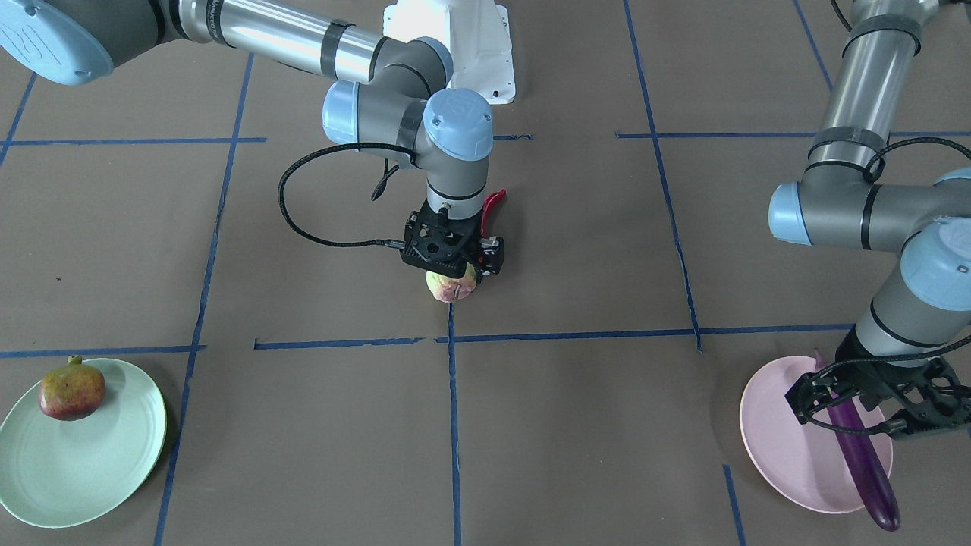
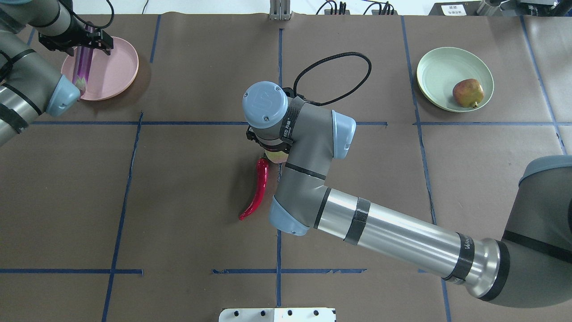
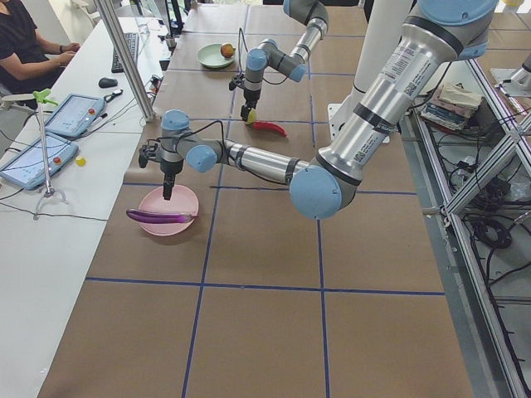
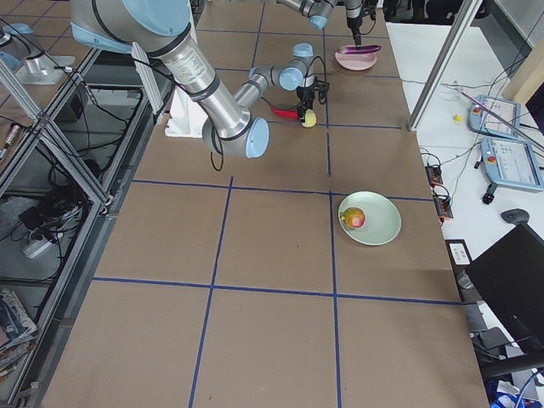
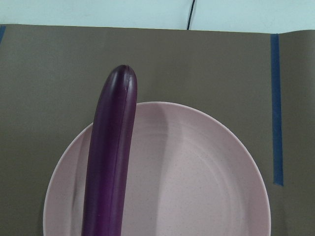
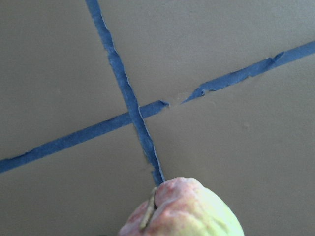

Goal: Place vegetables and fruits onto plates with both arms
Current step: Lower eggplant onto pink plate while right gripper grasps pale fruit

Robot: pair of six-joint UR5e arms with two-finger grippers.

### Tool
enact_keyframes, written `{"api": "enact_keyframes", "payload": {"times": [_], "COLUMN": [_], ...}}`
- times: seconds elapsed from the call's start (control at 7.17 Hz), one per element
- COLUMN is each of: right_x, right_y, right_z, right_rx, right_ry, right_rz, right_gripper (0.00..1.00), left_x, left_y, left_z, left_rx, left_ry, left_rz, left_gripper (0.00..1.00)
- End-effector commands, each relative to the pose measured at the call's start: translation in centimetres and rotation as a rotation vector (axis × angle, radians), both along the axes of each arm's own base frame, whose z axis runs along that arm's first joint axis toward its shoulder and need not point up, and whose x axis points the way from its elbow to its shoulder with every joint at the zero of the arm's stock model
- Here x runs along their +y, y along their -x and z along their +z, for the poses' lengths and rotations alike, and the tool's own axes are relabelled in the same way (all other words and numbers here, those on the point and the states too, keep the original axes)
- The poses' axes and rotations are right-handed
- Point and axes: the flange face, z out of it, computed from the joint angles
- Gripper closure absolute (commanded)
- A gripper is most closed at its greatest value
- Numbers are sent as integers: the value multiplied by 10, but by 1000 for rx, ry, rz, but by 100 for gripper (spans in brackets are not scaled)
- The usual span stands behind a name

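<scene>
My left gripper hangs open just above the pink plate, its jaws either side of the purple eggplant. The eggplant lies on the plate with one end past the rim, as the left wrist view also shows. My right gripper is down over the pale yellow-green fruit at the table's middle. Its fingers are hidden, so I cannot tell whether it grips. The red chili lies beside that fruit. The pomegranate sits on the mint green plate.
Blue tape lines divide the brown table into squares. The white base block stands at the robot's edge. My right arm's long forearm stretches across the table's right half. A desk with tablets and a seated person flank the table.
</scene>
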Motion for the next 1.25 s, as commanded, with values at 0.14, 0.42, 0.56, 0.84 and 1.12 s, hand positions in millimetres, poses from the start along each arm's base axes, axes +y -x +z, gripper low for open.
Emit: {"api": "enact_keyframes", "payload": {"times": [0.14,0.42,0.56,0.84,1.12], "right_x": [-1,-7,-31,-114,-184], "right_y": [-1,-47,-93,-205,-279], "right_z": [7,22,35,99,178], "right_rx": [9,-19,-32,33,124], "right_ry": [0,-19,-32,-94,-72], "right_rz": [1,20,39,-39,-91], "right_gripper": [76,100,99,98,98], "left_x": [7,16,33,88,132], "left_y": [3,-2,-28,-105,-137], "left_z": [-10,-18,-45,-112,-166], "left_rx": [11,89,171,282,356], "left_ry": [-18,25,49,73,45], "left_rz": [1,23,38,73,85], "left_gripper": [0,0,0,0,0]}}
